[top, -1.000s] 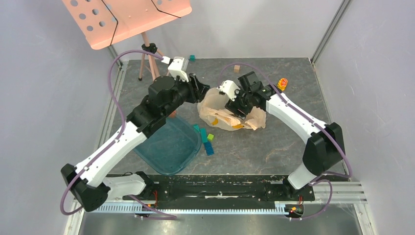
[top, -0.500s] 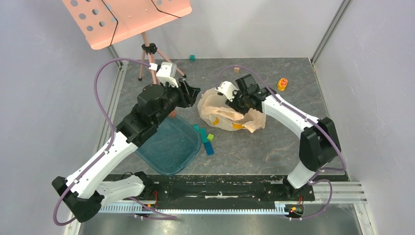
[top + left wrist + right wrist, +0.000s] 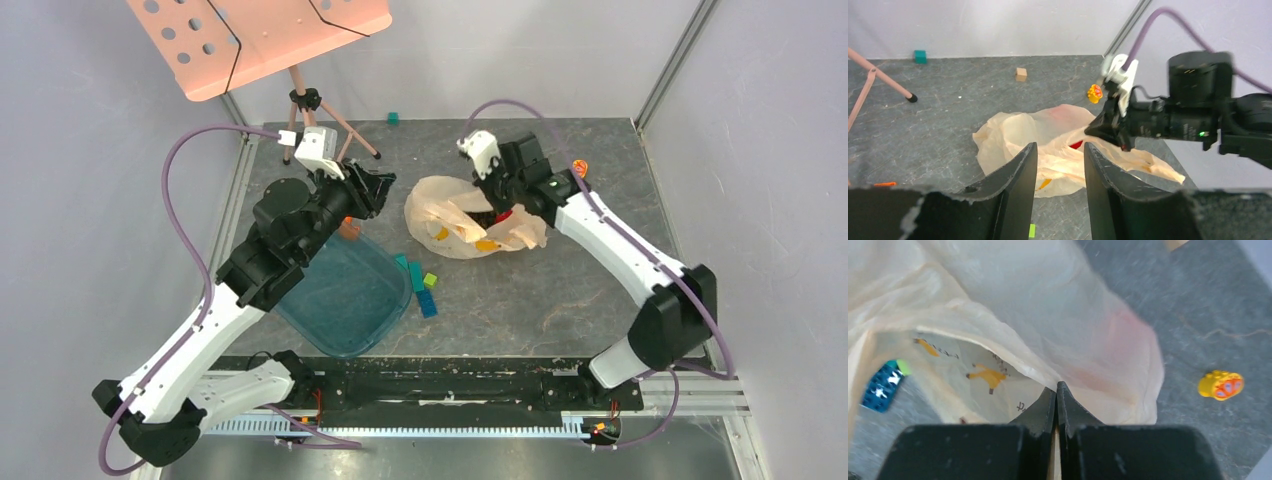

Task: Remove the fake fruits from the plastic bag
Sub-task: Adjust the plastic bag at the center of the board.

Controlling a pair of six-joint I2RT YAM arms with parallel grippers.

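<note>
Our right claw (image 3: 1056, 390) is squeezed tight. A thin fold of the plastic bag (image 3: 998, 300) sits right at its tips, so we think it is pinching the bag's skin and not a fruit. From above, this claw (image 3: 497, 200) dips into the bag (image 3: 445, 215) at the bag's 2 o'clock side. A bit of red fruit (image 3: 504, 215) shows just by the claw, at about 5 o'clock from it, down in the folds. The other arm's camera sees the same red spot (image 3: 1076, 144) under the black tips.

Our left claw (image 3: 1060, 167) is spread apart and has nothing in it. It hangs apart from the bag, out at the bag's 9 o'clock, above the far rim of the teal tray (image 3: 350, 305).

We see no fruit lying out on the table (image 3: 560, 290), so we think the whole job is left to do.

Some things are hard to make out:
- We see only one red bit, not two balls.
- We cannot find the grapes at all.
- A pink blush under the bag skin at the claw's 1 o'clock may be a red ball, but we cannot tell.
- The yellow-orange toy (image 3: 1220, 385) at 3 o'clock is not a fruit.
- The blue and green block (image 3: 880, 385) at 9 o'clock is cut off by the bag's edge.
</note>
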